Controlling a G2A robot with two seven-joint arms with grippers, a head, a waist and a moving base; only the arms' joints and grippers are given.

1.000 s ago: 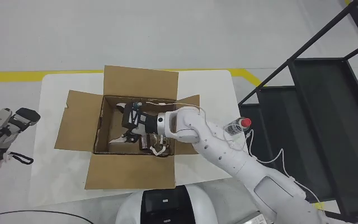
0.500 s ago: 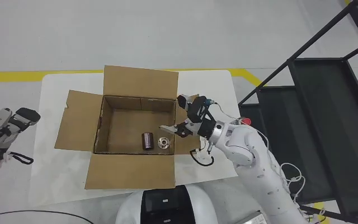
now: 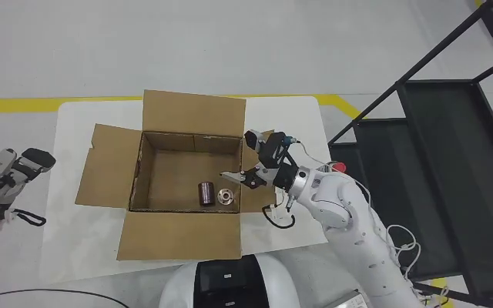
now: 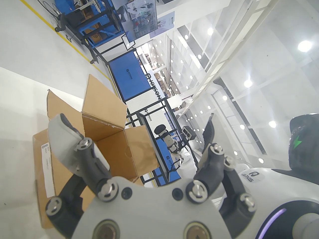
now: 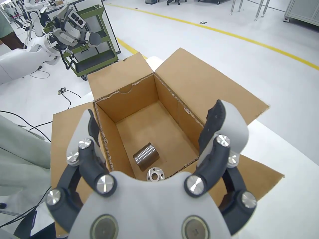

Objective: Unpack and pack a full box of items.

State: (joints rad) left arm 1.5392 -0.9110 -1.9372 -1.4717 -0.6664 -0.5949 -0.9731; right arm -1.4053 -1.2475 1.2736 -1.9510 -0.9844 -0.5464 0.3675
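Your left pincer (image 4: pixel 134 123) has kept its place off the left edge of the white surface (image 3: pixel 73 231), tilted up toward the ceiling, its fingers spread wide with nothing between them. The cardboard box (image 3: pixel 192 114) has not shifted: it sits in the middle of the surface with all four flaps folded out. On its floor, near the front right corner, the dark metal cylinder (image 3: pixel 205 194) lies on its side. The small flanged ring (image 3: pixel 226 197) lies flat just beside it, on the right; whether the two touch you cannot tell. The ring lies where it was half a second ago, but the cylinder has rolled slightly right, toward it. The big change is on the right. A second ago your right pincer (image 3: pixel 240 158) was down inside the box over those two parts. It has since come out, and over the last half second it has hardly moved. It now hangs over the box's right wall, with the forearm reaching in from the right across the right flap. It is roughly level, pointing left across the box, wide open and carrying nothing. In your right wrist view, the cylinder (image 5: pixel 146 156) and ring (image 5: pixel 155 174) show between the fingers, well apart from them.
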